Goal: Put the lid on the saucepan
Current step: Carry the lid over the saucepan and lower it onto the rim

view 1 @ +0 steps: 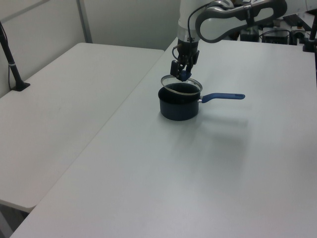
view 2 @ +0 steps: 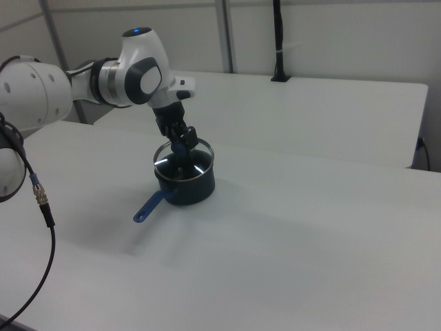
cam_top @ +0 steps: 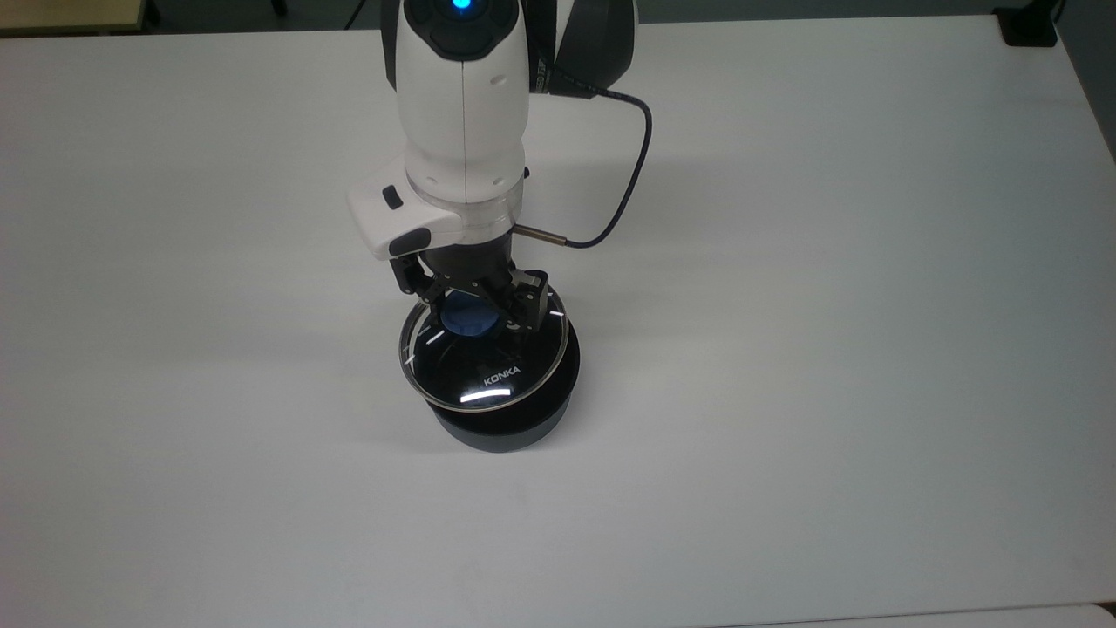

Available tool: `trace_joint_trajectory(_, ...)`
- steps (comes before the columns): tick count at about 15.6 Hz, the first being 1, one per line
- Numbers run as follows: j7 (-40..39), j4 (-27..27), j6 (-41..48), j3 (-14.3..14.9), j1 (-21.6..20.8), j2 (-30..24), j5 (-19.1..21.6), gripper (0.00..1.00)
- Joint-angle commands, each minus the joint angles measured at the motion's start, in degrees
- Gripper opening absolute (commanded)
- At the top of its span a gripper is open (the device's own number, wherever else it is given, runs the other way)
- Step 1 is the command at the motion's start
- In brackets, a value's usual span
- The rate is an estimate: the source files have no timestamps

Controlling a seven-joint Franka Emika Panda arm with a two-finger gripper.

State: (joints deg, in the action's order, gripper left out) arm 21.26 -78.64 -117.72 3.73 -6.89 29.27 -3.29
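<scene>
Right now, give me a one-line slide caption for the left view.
Gripper holds the glass lid by its blue knob just above the saucepan on the white table.

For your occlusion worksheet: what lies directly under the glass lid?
Under the lid, held by its blue knob in the end effector, sits the dark saucepan. The arm covers the saucepan's handle in the top view.

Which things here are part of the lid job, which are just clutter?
In the job:
- lid, held by its blue knob over the pot
- saucepan, on the table
- gripper, shut on the knob

Not in the job:
- black post on the far table
- dangling cable
</scene>
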Motion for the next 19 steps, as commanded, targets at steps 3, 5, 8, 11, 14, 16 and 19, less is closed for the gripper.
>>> trace_joint_trajectory(3, 2.7, 0.9, -1.4, 0.2, -0.7, 1.7, -0.8, 0.31)
trace_joint_trajectory(5, 3.4, 0.9, -1.7, 0.2, -0.7, 1.8, -0.8, 0.32)
trace_joint_trajectory(8, 4.1, 1.0, -1.7, -0.2, -0.7, 1.8, -0.8, 0.32)
trace_joint_trajectory(11, 4.1, 1.4, -1.5, -0.7, -0.6, 1.4, -0.8, 0.32)
trace_joint_trajectory(14, 4.1, 1.5, -1.5, -0.8, -0.6, 1.2, -1.5, 0.32)
trace_joint_trajectory(16, 4.1, 1.7, -1.5, -0.8, -0.5, 1.1, -1.5, 0.32)
trace_joint_trajectory(19, 4.2, 3.0, -1.5, -0.9, -0.4, 1.1, -1.5, 0.32)
